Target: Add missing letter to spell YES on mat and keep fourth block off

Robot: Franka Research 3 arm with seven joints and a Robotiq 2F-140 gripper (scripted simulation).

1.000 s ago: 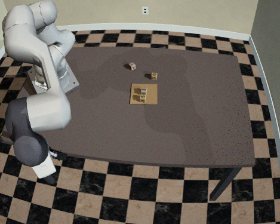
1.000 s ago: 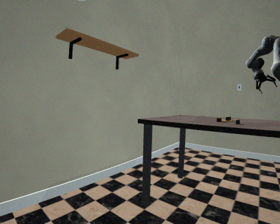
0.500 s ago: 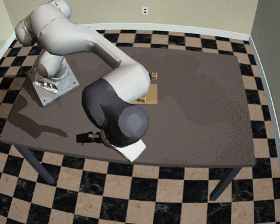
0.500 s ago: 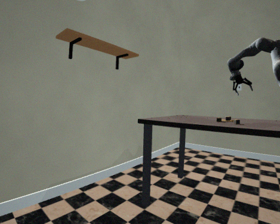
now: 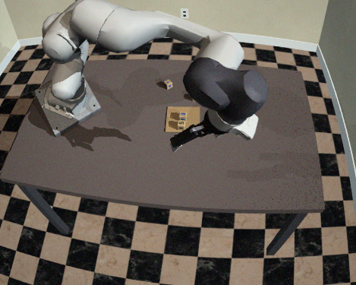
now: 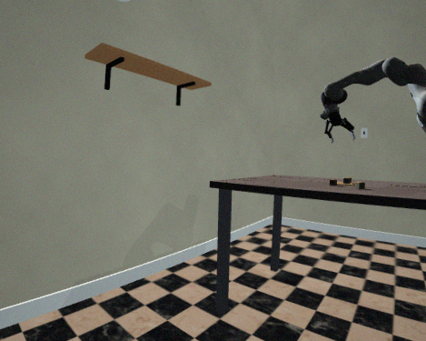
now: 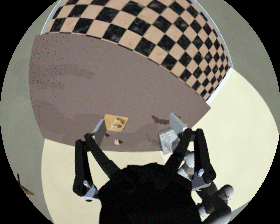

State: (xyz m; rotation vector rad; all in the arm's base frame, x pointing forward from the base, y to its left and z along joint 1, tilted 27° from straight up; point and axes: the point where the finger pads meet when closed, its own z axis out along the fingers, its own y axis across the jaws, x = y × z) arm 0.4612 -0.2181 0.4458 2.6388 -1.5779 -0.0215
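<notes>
The tan mat [image 5: 193, 112] [image 7: 108, 117] lies flat on the table. Two letter blocks stand on it in a row: the E block [image 5: 183, 115] and, on its right as seen from the base, the S block [image 5: 181, 123]. A loose block [image 5: 168, 83] [image 6: 360, 185] [image 7: 117, 142] with blue marks lies off the mat, rotated; its letters are too small to read. The other loose block [image 6: 333, 183] is hidden by the arm in the top view, where only its shadow shows. My gripper [image 5: 196, 141] [image 6: 342, 139] [image 7: 137, 122] is open and empty, high above the table.
The table [image 5: 121, 163] [image 6: 294, 186] carries the robot base [image 5: 69, 108] [image 7: 169, 141] at one end. The arm spans over the table from the base and covers part of the area beside the mat in the top view. A shelf [image 6: 144, 65] hangs on the wall.
</notes>
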